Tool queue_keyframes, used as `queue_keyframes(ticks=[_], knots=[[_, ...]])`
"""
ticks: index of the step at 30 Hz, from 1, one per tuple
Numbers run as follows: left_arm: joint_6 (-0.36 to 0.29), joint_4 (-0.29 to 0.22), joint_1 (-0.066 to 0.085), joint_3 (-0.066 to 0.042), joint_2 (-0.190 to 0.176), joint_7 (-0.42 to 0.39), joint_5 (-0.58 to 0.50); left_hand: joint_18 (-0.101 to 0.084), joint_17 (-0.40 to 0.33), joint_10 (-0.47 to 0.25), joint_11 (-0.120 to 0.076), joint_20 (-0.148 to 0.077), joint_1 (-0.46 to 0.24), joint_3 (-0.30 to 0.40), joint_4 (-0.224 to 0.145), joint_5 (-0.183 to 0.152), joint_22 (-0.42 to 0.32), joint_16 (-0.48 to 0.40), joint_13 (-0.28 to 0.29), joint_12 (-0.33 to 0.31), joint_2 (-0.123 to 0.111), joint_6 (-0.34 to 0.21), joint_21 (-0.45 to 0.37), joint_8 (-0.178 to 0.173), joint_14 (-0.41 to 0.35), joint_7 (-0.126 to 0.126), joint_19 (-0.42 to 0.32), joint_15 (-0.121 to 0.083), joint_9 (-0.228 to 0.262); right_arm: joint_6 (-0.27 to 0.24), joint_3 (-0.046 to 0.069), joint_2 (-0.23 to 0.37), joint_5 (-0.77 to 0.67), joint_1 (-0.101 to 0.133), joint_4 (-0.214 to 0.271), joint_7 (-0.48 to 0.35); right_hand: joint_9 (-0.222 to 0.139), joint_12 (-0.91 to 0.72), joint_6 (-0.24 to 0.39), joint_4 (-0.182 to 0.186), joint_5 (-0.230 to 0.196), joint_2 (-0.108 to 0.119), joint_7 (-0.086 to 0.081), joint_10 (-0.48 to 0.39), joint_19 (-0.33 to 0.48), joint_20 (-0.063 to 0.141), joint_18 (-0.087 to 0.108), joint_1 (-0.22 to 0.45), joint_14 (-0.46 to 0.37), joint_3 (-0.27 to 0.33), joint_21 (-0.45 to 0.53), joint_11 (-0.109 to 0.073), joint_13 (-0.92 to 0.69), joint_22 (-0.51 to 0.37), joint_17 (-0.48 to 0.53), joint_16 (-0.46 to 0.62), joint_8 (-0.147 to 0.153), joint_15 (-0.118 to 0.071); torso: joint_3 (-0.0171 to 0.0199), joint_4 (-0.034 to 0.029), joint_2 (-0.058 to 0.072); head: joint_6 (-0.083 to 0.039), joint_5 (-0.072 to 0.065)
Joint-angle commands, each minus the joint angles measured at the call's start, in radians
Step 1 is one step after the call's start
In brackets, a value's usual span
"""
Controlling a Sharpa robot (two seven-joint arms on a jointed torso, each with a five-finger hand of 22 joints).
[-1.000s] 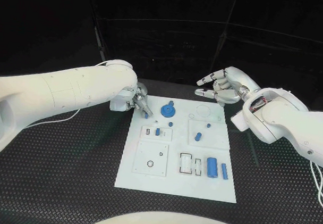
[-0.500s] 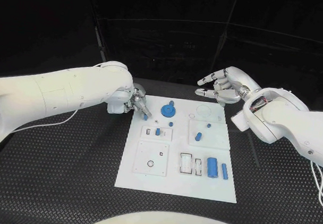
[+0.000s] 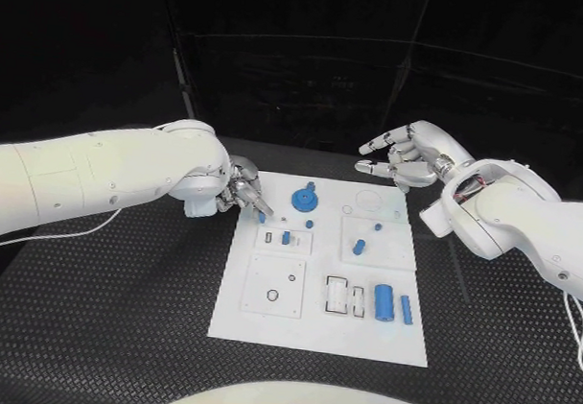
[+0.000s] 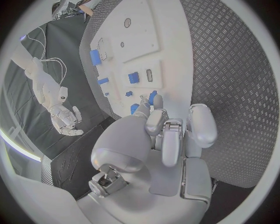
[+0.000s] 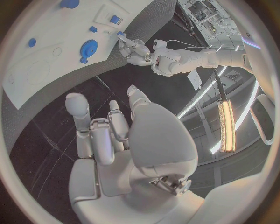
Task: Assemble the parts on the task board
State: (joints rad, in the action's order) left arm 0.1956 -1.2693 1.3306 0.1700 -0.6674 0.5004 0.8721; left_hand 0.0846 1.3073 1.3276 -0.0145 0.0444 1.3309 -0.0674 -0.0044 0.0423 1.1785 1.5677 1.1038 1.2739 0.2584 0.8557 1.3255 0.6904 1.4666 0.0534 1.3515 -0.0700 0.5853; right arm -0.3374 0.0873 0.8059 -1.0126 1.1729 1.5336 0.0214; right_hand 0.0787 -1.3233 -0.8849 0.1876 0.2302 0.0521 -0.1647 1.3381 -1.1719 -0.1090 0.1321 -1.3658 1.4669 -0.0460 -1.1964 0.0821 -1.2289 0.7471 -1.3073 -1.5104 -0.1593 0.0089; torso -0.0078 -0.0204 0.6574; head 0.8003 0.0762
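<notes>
The board (image 3: 321, 330) lies in the middle of the counter (image 3: 113, 320), its long axis running from the near edge to the far edge. Blue parts are spread over it: a disc (image 3: 304, 201) near its far left corner, a cylinder (image 3: 382, 300) and a thin bar (image 3: 405, 308) toward its near right, and a peg (image 3: 357, 246) at mid-right.

The left robot hand (image 3: 242, 190) is at the board's far left edge, fingers drawn in, with a small blue piece (image 4: 153, 97) at its fingertips (image 4: 144, 103). It appears to be pinched there, though the wrist view does not settle whether it is held or merely touched.

The right robot hand (image 3: 400, 155) hangs beyond the board's far right corner, fingers apart, holding nothing.

Judgement: the left robot hand is the nearer to the work. The sockets lie from it toward the board's middle and near edge, so the coming placement turns on moving inward across the left edge.
</notes>
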Motion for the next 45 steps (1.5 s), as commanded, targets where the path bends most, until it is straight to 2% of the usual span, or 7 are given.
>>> queue_keyframes(ticks=[1, 7, 16, 22, 28, 34, 45], knots=[[-0.098, -0.058, 0.001, 0.000, -0.030, -0.015, -0.005, 0.002, 0.263, -0.002, -0.008, -0.009, 0.000, 0.053, -0.061, 0.005, 0.003, 0.003, 0.000, -0.002, 0.009, -0.016, 0.000, 0.008, 0.104, -0.006, 0.002, -0.006, 0.005, 0.003, 0.001, 0.001, 0.003, 0.002, 0.001, -0.008, 0.000, 0.003, -0.001, 0.001, 0.006, -0.006, -0.001, -0.001, 0.005, -0.001, 0.012, -0.002, 0.068, 0.004, 0.005, -0.004, -0.001, -0.001, -0.109, 0.005, -0.007, -0.006, -0.0003, -0.0010, 0.000, 0.002, 0.003], [-0.175, -0.152, -0.003, 0.001, -0.081, -0.028, 0.061, 0.000, 0.263, 0.001, -0.009, -0.010, -0.001, 0.066, -0.074, 0.005, 0.010, 0.003, 0.001, -0.002, 0.006, -0.019, 0.004, 0.013, 0.104, -0.007, 0.007, -0.007, 0.011, 0.003, 0.001, 0.002, 0.003, 0.002, -0.001, -0.009, 0.000, 0.003, -0.002, 0.002, 0.006, -0.006, -0.001, -0.001, 0.005, -0.001, 0.012, -0.002, 0.068, 0.004, 0.005, -0.004, -0.001, -0.001, -0.109, 0.005, -0.007, -0.006, 0.0001, -0.0008, 0.000, 0.005, 0.008], [-0.348, -0.272, -0.039, 0.002, -0.149, -0.070, 0.155, -0.003, 0.263, 0.007, -0.011, -0.012, -0.005, 0.083, -0.088, 0.005, 0.027, 0.003, 0.005, 0.000, 0.001, -0.018, 0.015, 0.018, 0.104, -0.009, 0.017, -0.009, 0.017, 0.002, 0.000, 0.003, 0.003, 0.001, -0.005, -0.010, 0.000, 0.003, -0.002, 0.002, 0.006, -0.006, -0.001, -0.001, 0.005, -0.001, 0.012, -0.002, 0.068, 0.004, 0.005, -0.004, -0.001, -0.001, -0.109, 0.005, -0.007, -0.006, -0.0001, -0.0015, -0.001, 0.006, 0.012], [-0.445, -0.307, -0.064, 0.003, -0.172, -0.103, 0.189, -0.005, 0.263, 0.010, -0.012, -0.013, -0.007, 0.092, -0.095, 0.005, 0.033, 0.003, 0.006, 0.001, -0.003, -0.017, 0.019, 0.020, 0.104, -0.010, 0.022, -0.010, 0.020, 0.003, 0.000, 0.004, 0.004, 0.001, -0.007, -0.010, 0.000, 0.003, -0.002, 0.002, 0.006, -0.006, -0.001, -0.001, 0.005, -0.001, 0.012, -0.002, 0.068, 0.004, 0.005, -0.004, -0.001, -0.001, -0.109, 0.005, -0.007, -0.006, -0.0008, -0.0013, -0.001, 0.007, 0.013], [-0.499, -0.321, -0.085, 0.004, -0.179, -0.124, 0.223, -0.006, 0.263, 0.012, -0.013, -0.013, -0.008, 0.099, -0.099, 0.005, 0.038, 0.003, 0.007, 0.002, -0.005, -0.017, 0.022, 0.021, 0.104, -0.011, 0.025, -0.011, 0.021, 0.004, 0.000, 0.004, 0.004, 0.000, -0.009, -0.011, 0.000, 0.003, -0.002, 0.002, 0.006, -0.006, -0.001, -0.001, 0.005, -0.001, 0.012, -0.002, 0.068, 0.004, 0.005, -0.004, -0.001, -0.001, -0.109, 0.005, -0.007, -0.006, -0.0005, 0.0001, 0.000, 0.007, 0.016], [-0.493, -0.327, -0.101, 0.004, -0.180, -0.123, 0.242, -0.006, 0.263, 0.013, -0.013, -0.014, -0.008, 0.101, -0.101, 0.005, 0.038, 0.003, 0.008, 0.002, -0.006, -0.017, 0.022, 0.021, 0.104, -0.011, 0.025, -0.011, 0.021, 0.004, 0.000, 0.003, 0.004, 0.000, -0.011, -0.012, 0.000, 0.003, -0.002, 0.002, 0.006, -0.006, -0.001, -0.001, 0.005, -0.001, 0.012, -0.002, 0.068, 0.004, 0.005, -0.004, -0.001, -0.001, -0.109, 0.005, -0.007, -0.006, -0.0011, 0.0006, 0.001, 0.008, 0.018], [-0.401, -0.316, -0.107, 0.004, -0.172, -0.090, 0.247, -0.005, 0.263, 0.013, -0.013, -0.014, -0.010, 0.103, -0.101, 0.005, 0.036, 0.003, 0.007, 0.002, -0.006, -0.017, 0.021, 0.021, 0.104, -0.011, 0.024, -0.011, 0.021, 0.005, 0.000, 0.002, 0.004, -0.001, -0.012, -0.012, 0.000, 0.003, -0.002, 0.002, 0.006, -0.006, -0.001, -0.001, 0.005, -0.001, 0.012, -0.002, 0.068, 0.004, 0.005, -0.004, -0.001, -0.001, -0.109, 0.005, -0.007, -0.006, -0.0006, 0.0019, 0.001, 0.013, 0.020]])
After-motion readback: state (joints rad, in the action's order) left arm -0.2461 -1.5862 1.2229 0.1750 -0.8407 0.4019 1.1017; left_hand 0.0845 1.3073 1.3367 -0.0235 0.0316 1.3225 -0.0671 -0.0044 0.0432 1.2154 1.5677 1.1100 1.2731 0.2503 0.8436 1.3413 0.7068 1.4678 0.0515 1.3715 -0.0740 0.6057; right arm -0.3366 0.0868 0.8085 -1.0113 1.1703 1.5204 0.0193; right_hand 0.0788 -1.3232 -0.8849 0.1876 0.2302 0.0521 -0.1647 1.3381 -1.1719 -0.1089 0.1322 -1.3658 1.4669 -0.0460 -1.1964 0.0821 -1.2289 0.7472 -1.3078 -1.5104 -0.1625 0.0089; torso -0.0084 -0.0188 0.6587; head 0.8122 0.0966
